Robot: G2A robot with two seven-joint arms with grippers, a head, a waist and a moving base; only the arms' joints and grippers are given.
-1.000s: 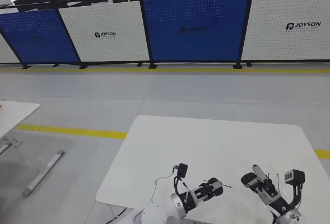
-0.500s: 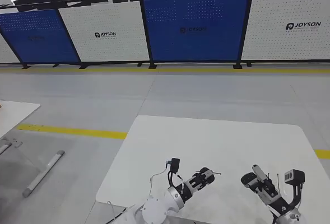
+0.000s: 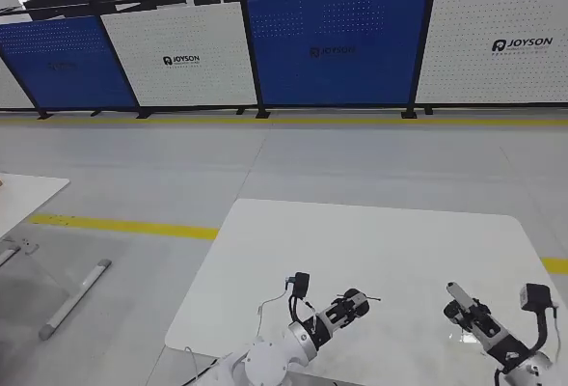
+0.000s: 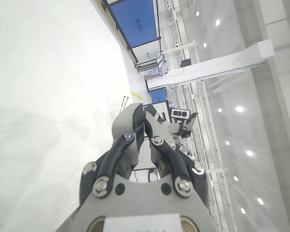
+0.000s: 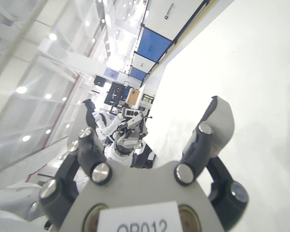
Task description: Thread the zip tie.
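Observation:
A thin black zip tie (image 3: 374,299) sticks out from my left gripper (image 3: 354,303), which is well above the white table (image 3: 380,241) near its front edge. In the left wrist view the left gripper (image 4: 143,113) is shut, and two thin black ends of the zip tie (image 4: 124,102) poke out past one finger. My right gripper (image 3: 455,293) hovers to the right of it, apart from it. Seen from its own wrist, the right gripper (image 5: 151,102) is open with nothing between its fingers, and the left gripper (image 5: 133,119) shows farther off.
The table's front edge (image 3: 197,343) runs close beside the left arm. Bare tabletop stretches away beyond both grippers. A second white table (image 3: 13,203) stands far off to the left across the floor.
The left gripper shifted a little left and away with the zip tie, then held still. The right arm moved right, toward the table's right front corner.

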